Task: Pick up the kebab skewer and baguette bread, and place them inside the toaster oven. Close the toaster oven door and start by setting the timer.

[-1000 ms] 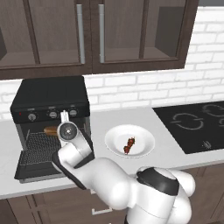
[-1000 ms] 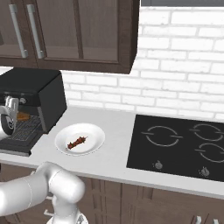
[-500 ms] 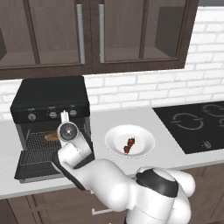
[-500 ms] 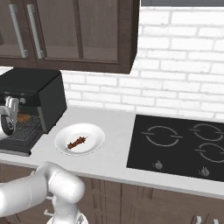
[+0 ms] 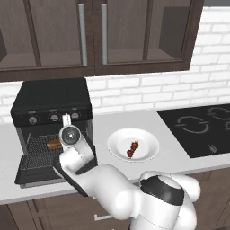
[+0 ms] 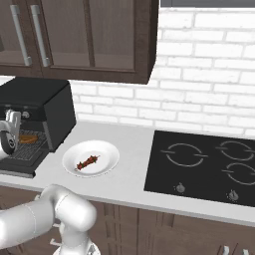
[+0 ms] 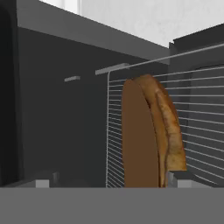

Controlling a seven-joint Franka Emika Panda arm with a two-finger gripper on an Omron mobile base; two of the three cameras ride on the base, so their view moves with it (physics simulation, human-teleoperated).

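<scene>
The baguette bread [image 5: 55, 143] [image 6: 27, 139] [image 7: 151, 131] lies on the wire rack inside the black toaster oven [image 5: 51, 96] [image 6: 35, 99]. The toaster oven door [image 5: 36, 173] [image 6: 17, 167] hangs down open in front. My gripper [image 7: 108, 183] is at the oven mouth, just in front of the loaf, open, its fingertips [image 7: 42, 183] set wide apart. Seen from the base, my hand [image 5: 70, 134] [image 6: 7, 137] hovers over the open door. The kebab skewer [image 5: 132, 148] [image 6: 87, 162] rests on a white plate [image 5: 119, 139] [image 6: 107, 149] to the oven's right.
A black cooktop [image 5: 202, 130] [image 6: 209, 164] is set into the counter at the right. Dark wall cabinets [image 5: 103, 36] hang above the oven. Three knobs [image 5: 54, 117] line the oven's front above the opening. My arm's white elbow [image 5: 157, 197] bulks low in front of the counter.
The jaws have spread from a grip on the baguette to wide open, leaving the loaf on the rack. The hand has barely shifted.
</scene>
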